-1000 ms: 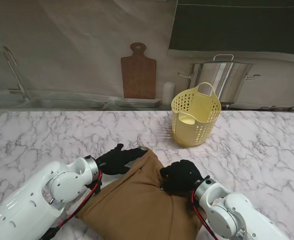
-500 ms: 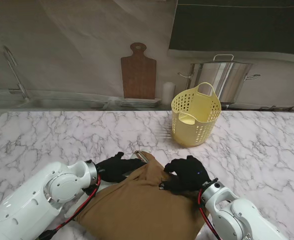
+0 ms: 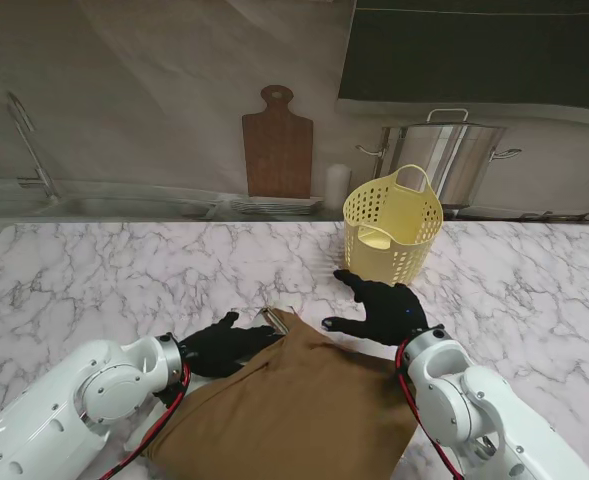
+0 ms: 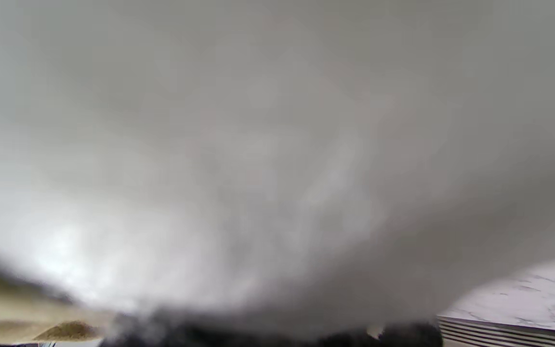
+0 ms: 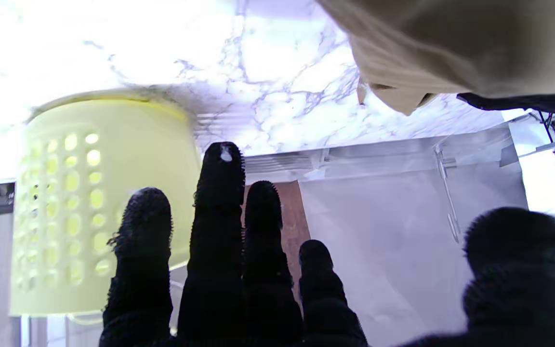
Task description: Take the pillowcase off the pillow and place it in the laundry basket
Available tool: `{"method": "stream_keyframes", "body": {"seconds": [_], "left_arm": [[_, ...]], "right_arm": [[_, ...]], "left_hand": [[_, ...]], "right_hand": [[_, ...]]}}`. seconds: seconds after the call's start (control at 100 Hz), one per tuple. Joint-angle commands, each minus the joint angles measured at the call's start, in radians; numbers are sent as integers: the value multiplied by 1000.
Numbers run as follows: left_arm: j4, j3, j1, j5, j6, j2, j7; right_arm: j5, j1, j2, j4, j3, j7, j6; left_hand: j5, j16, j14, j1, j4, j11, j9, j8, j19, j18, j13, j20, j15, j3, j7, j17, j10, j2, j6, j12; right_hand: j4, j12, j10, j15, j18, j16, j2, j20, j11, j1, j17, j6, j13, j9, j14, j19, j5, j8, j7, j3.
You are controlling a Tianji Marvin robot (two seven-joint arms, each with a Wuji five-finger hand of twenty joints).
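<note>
Pillowcase (image 3: 294,410) is not yet off; laundry basket (image 3: 392,238) waits. My right hand (image 3: 382,311) is spread, empty; my left hand (image 3: 222,346) touches the fabric, grip unclear.

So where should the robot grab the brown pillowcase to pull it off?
Probably at the pillowcase's far corner, the pointed end near the basket, where a pale bit pokes out. That looks like the opening, so loose cloth could be pinched there. The right hand, open beside that corner, could come in from the right, while the left hand rests at the left edge.
</note>
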Motion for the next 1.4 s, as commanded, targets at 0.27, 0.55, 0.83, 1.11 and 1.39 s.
{"method": "stream_keyframes", "body": {"seconds": [0.27, 0.55, 0.83, 1.11, 1.39], "left_arm": [[25, 5, 28, 21, 0, 13, -37], [21, -3, 28, 26, 16, 12, -45], [19, -13, 30, 33, 22, 13, -52], [15, -18, 31, 44, 25, 12, -51], [20, -12, 26, 43, 26, 11, -42]], "right_arm": [[-12, 172, 6, 132, -200, 89, 51], [-71, 199, 17, 185, -247, 86, -7], [-157, 177, 29, 158, -203, 145, -1], [-237, 125, 33, 137, -126, 167, 26], [-214, 103, 23, 146, -103, 99, 65]], "left_hand": [[43, 5, 2, 72, 5, 53, 8, 20, 893, 13, 43, -15, 60, -4, 51, -4, -47, -68, -50, 8], [40, 5, 3, 66, 5, 52, 7, 20, 894, 13, 41, -17, 59, -5, 51, -6, -43, -64, -48, 8], [43, 4, 5, 62, 4, 49, 4, 22, 891, 13, 37, -20, 57, -6, 52, -7, -41, -62, -47, 7], [42, 3, 4, 64, 4, 48, 1, 23, 890, 13, 36, -20, 57, -5, 52, -6, -41, -60, -48, 7], [34, 2, 1, 55, 4, 36, -34, 23, 887, 9, 23, -21, 53, -8, 49, -9, -23, -64, -39, 3]], "right_hand": [[-25, 242, -84, 341, -1, 147, -74, 70, 315, -61, 40, 12, 126, 144, -58, 47, 152, 54, 117, 73], [-78, 313, -183, 555, 3, 116, -351, 28, 445, 472, 116, -234, 415, 462, -160, 64, 434, -18, 559, 308], [-106, 389, -83, 666, -11, 143, -326, 20, 477, 547, 129, -364, 398, 461, -152, 66, 606, -14, 853, 410], [-96, 399, -55, 704, -13, 140, -338, 18, 495, 550, 144, -341, 406, 467, -149, 82, 614, 37, 851, 452], [-93, 367, -118, 622, -18, 95, -312, 6, 441, 523, 159, -321, 411, 470, -154, 93, 583, -11, 804, 405]]}}
